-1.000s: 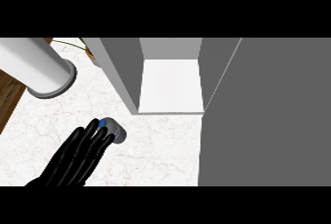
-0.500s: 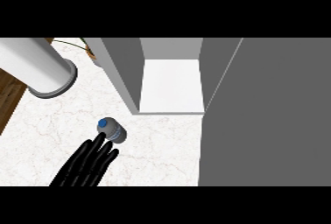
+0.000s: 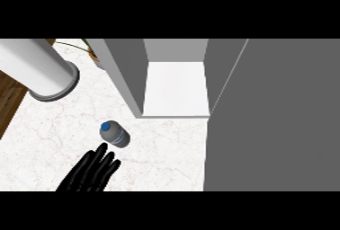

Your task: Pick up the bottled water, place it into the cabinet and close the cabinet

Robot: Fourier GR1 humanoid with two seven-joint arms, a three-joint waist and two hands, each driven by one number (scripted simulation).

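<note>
The bottle [image 3: 113,134] stands on the worktop [image 3: 166,148], just before the open cabinet [image 3: 174,90]. The hand [image 3: 90,173] lies below it, fingers straight and spread, holding nothing. It should wrap round the body, not the cap.

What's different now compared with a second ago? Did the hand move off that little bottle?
Yes. The left hand, fingers straight, has drawn back toward the view's lower edge, uncovering the bottled water, which it never gripped. The bottle stays on the counter; the open cabinet is unchanged.
</note>
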